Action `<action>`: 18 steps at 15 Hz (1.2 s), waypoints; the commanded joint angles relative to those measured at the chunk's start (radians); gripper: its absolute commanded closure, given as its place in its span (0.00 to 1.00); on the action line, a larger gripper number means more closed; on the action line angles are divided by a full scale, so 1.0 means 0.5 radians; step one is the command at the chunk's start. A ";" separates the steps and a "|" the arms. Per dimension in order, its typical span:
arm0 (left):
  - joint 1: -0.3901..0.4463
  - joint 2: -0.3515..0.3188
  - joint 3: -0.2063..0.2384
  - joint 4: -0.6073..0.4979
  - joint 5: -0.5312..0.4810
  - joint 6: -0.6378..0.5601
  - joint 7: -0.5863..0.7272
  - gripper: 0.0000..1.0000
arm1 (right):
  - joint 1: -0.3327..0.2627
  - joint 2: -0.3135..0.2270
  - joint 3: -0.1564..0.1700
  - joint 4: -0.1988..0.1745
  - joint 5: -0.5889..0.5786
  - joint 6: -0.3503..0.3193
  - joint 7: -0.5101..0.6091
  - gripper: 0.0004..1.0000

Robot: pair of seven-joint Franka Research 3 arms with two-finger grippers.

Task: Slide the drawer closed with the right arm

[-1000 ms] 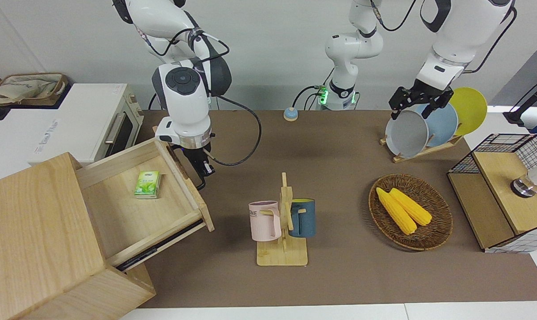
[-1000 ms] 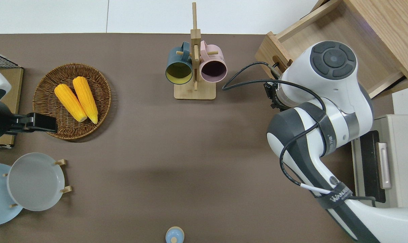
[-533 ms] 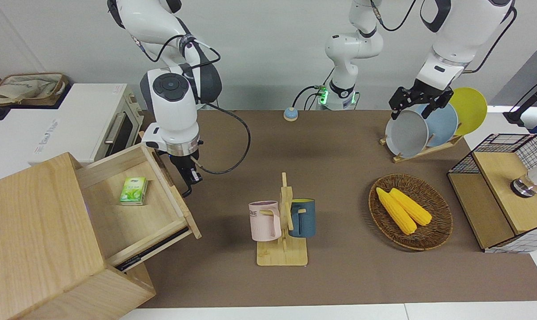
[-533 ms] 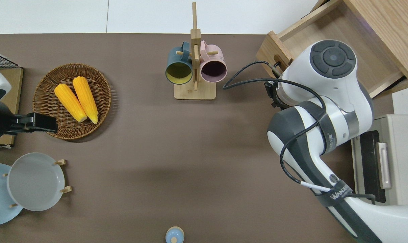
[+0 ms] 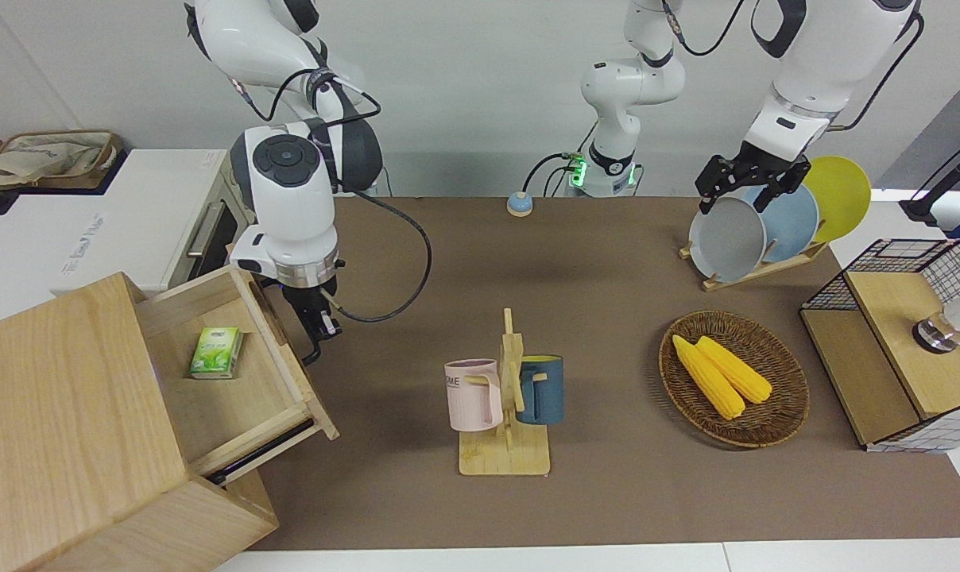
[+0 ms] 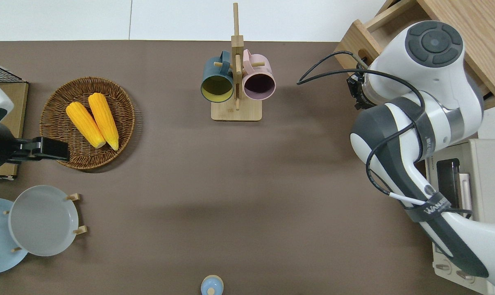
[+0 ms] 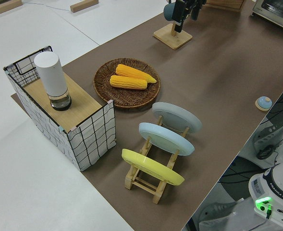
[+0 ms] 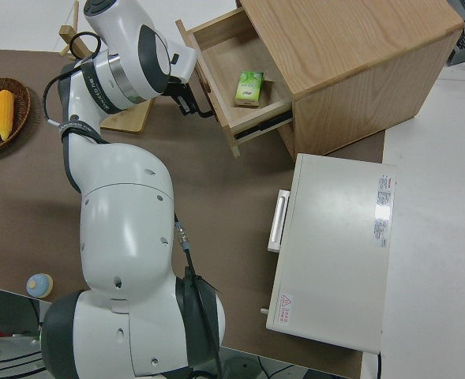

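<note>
The light-wood drawer (image 5: pixel 234 397) stands partly pulled out of the pale wooden cabinet (image 5: pixel 59 413). A small green box (image 5: pixel 216 352) lies in it. My right gripper (image 5: pixel 315 335) points down against the drawer's front panel (image 5: pixel 289 349). The right side view shows the gripper (image 8: pixel 191 101) pressed to the front panel of the drawer (image 8: pixel 232 55), with the green box (image 8: pixel 249 88) inside. In the overhead view the right wrist covers most of the drawer (image 6: pixel 356 41). The left arm is parked.
A wooden mug rack (image 5: pixel 505 397) with a pink and a blue mug stands mid-table. A wicker basket (image 5: pixel 782 405) holds two corn cobs. A plate rack (image 5: pixel 758 222), a wire-grid box (image 5: pixel 901 342) and a white toaster oven (image 5: pixel 130 222) stand around the edges.
The drawer has slid further into the cabinet. My right gripper has moved with its front panel toward the cabinet. The left arm has not moved.
</note>
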 commanded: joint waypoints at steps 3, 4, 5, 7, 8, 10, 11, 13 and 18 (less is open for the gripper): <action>-0.013 -0.015 0.007 0.001 0.026 -0.009 0.014 0.00 | -0.101 0.157 0.075 0.205 -0.146 -0.051 -0.024 1.00; -0.010 -0.015 0.007 0.001 0.026 -0.009 0.011 0.00 | -0.107 0.175 0.075 0.232 -0.149 -0.054 -0.027 1.00; -0.010 -0.015 0.007 0.001 0.026 -0.009 0.014 0.00 | -0.117 0.191 0.075 0.254 -0.152 -0.054 -0.027 1.00; -0.010 -0.018 0.007 0.001 0.026 -0.009 0.014 0.00 | -0.132 0.212 0.075 0.275 -0.183 -0.051 -0.036 1.00; -0.010 -0.015 0.007 0.001 0.026 -0.012 0.014 0.00 | -0.150 0.225 0.078 0.294 -0.195 -0.051 -0.063 1.00; -0.010 -0.015 0.004 0.001 0.026 -0.009 0.014 0.00 | -0.166 0.234 0.075 0.303 -0.195 -0.039 -0.082 1.00; -0.010 -0.018 0.004 0.001 0.026 -0.009 0.014 0.00 | -0.181 0.243 0.075 0.315 -0.201 -0.029 -0.088 1.00; -0.010 -0.018 0.007 0.001 0.026 -0.009 0.011 0.00 | -0.202 0.274 0.078 0.358 -0.202 -0.023 -0.091 1.00; -0.010 -0.015 0.007 0.001 0.026 -0.009 0.014 0.00 | -0.279 0.323 0.078 0.392 -0.205 -0.002 -0.201 1.00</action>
